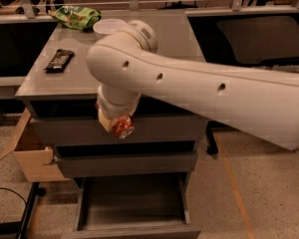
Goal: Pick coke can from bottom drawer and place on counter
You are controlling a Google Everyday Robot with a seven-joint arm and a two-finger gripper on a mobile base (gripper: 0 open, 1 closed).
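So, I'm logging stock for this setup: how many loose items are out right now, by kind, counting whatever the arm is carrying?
coke can: 1, in the gripper, in front of the top drawer
candy bar: 1, on the counter
green snack bag: 1, on the counter
white bowl: 1, on the counter
Total: 4

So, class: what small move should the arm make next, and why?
Probably lift straight up: the gripper holds the coke can above the open bottom drawer but below the counter edge, so it cannot go across yet.
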